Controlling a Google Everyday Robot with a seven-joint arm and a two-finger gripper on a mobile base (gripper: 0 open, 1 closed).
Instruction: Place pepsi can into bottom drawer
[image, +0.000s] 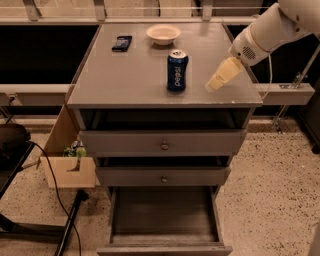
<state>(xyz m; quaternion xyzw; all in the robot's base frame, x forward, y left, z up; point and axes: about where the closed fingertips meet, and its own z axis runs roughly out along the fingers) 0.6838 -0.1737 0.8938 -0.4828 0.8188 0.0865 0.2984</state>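
Pepsi can (177, 71): upright on the grey cabinet top (125, 85), long axis vertical, silver lid up, near the front edge and a little right of centre. Not yet in hand.

Nearest of all: bottom drawer (162, 217), pulled out toward the viewer, dark floor bare, lying below the can and nearer than it. Above it, 2 shallower drawers with round knobs (162, 142), both pushed in. Low at the left, a small wooden box (67, 171) beside the cabinet.

On the top, gripper (214, 85) hanging just above the surface near the right edge, angled down and leftward, tip aimed toward the can's lower half. Whether spread or pressed together: cannot tell from this angle. Bare tabletop between tip and can; can to the left of the tip, at much the same depth. Likely needed from here: a sideways reach leftward to take the can round its body, then a lift, then a carry nearward and down.

Farther back: dark phone (122, 43) at far left, white bowl (163, 34) at far centre, both well apart from that path.
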